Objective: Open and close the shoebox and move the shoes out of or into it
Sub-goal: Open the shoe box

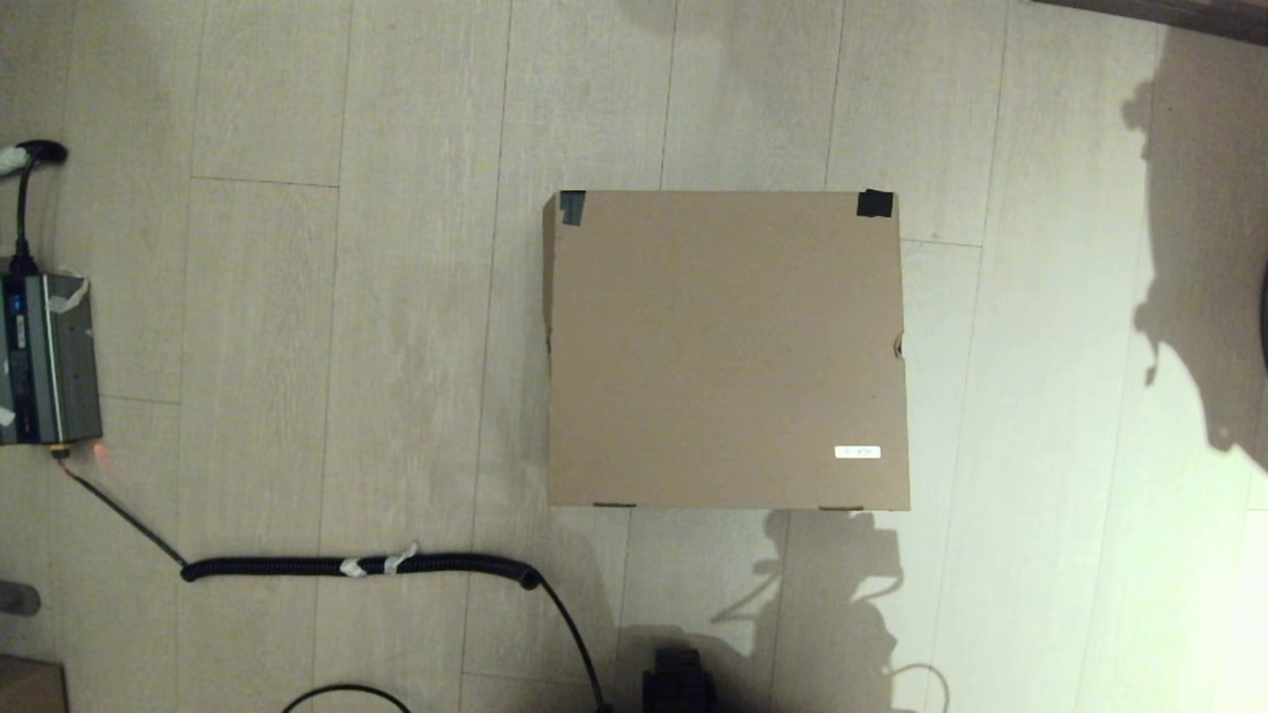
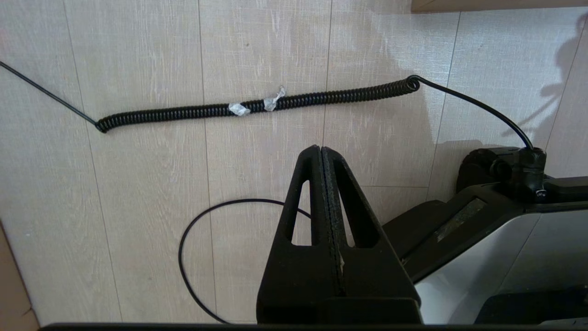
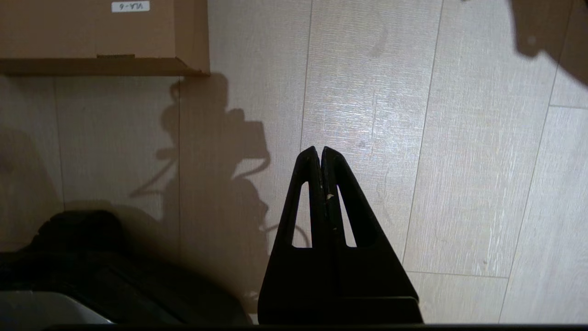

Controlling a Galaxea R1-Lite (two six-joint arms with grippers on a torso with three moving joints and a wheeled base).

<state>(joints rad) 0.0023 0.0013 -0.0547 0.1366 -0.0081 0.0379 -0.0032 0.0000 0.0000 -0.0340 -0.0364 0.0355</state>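
Observation:
The brown cardboard shoebox [image 1: 726, 349] lies on the pale wood floor in the middle of the head view, its flap lid down flat. Dark tape patches mark its two far corners and a small white label [image 1: 857, 452] sits near its front right corner. One near corner of the shoebox [image 3: 92, 37] shows in the right wrist view. The shoes are hidden. My left gripper [image 2: 320, 149] hangs shut and empty over bare floor near the coiled cable. My right gripper [image 3: 320, 150] is also shut and empty above bare floor, short of the box. Neither gripper appears in the head view.
A black coiled cable [image 1: 357, 565] [image 2: 257, 105] lies across the floor left of and in front of the box. A grey power unit [image 1: 45, 356] sits at the far left. A thin black wire loop [image 2: 193, 248] lies near my base [image 1: 679, 683].

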